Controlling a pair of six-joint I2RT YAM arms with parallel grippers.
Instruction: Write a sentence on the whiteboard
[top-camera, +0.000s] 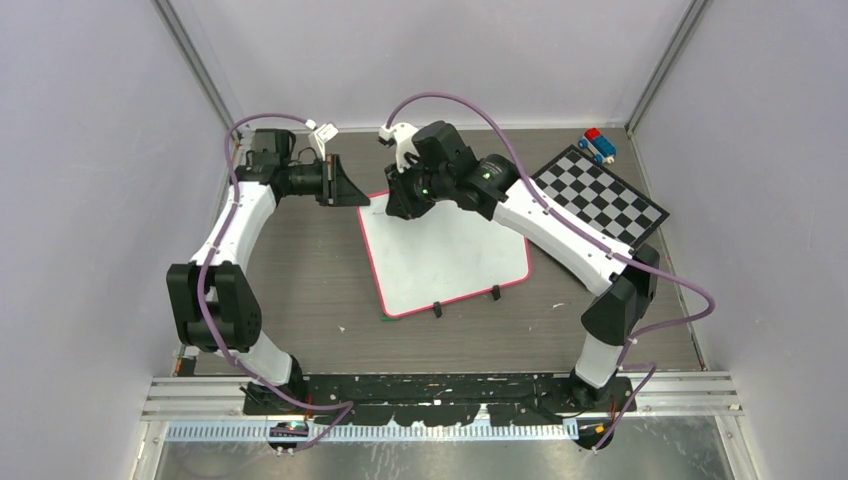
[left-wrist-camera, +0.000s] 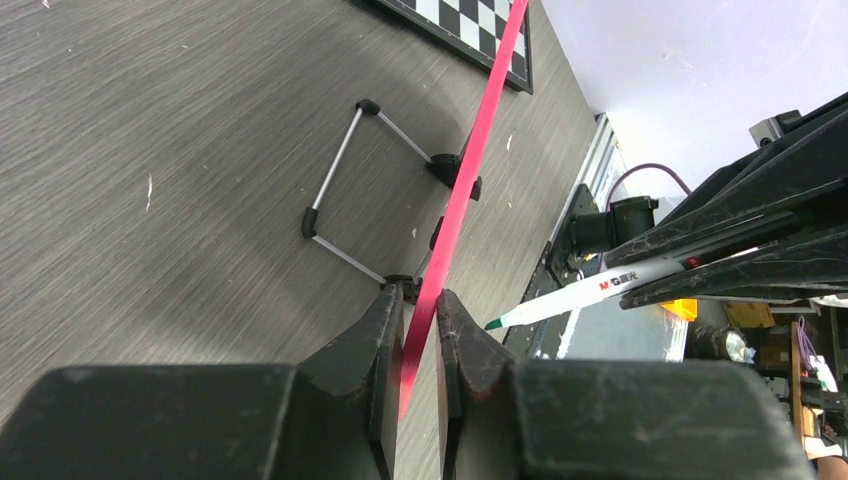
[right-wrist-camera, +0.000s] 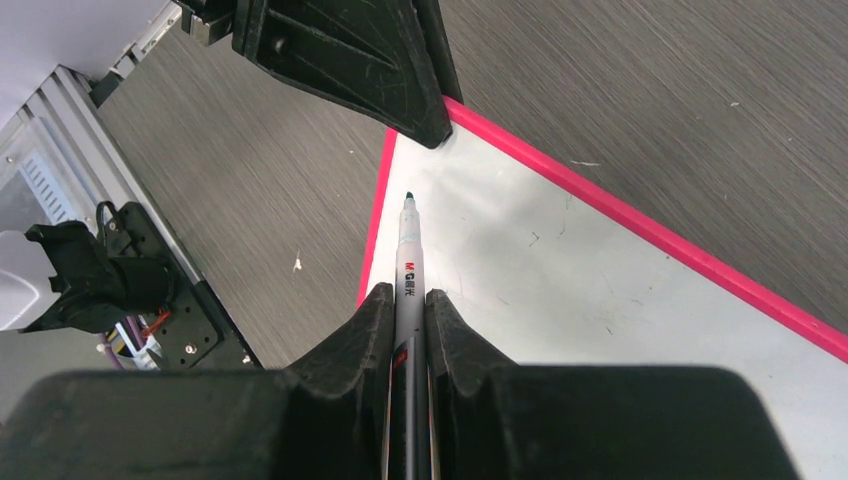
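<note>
The flat white rectangular whiteboard (top-camera: 450, 260) with a thin pink-red rim stands tilted up in the middle of the grey wood-grain table (top-camera: 300, 290), turned slightly askew, with its two black clips on the near edge. Its surface is bare and no writing shows on it, so I judge that the writing step is only about to begin.

The left gripper (top-camera: 350, 190) sits at the board's far-left corner, its jaws clenched on the rim. The right gripper (top-camera: 400, 205) hangs just beside it over the same corner, grasping a white-barrelled marker (right-wrist-camera: 410, 260) with a dark green tip, uncapped and pointing toward the corner.

The next move probably calls for lowering the tip onto the white surface near that corner and drawing the first stroke. The left arm would need to keep the board from sliding, and the two grippers stand very near each other.

The top view gives the layout, including the black-and-white checkered board (top-camera: 600, 195) and the small red and blue toy blocks (top-camera: 598, 145) at the far right, but it hides both grips. The left wrist view shows the rim running between its fingers and a folded grey wire stand (left-wrist-camera: 340, 170) on the table past the rim, which the top view does not show. The right wrist view shows the tip over the board, though I cannot tell whether it touches.
</note>
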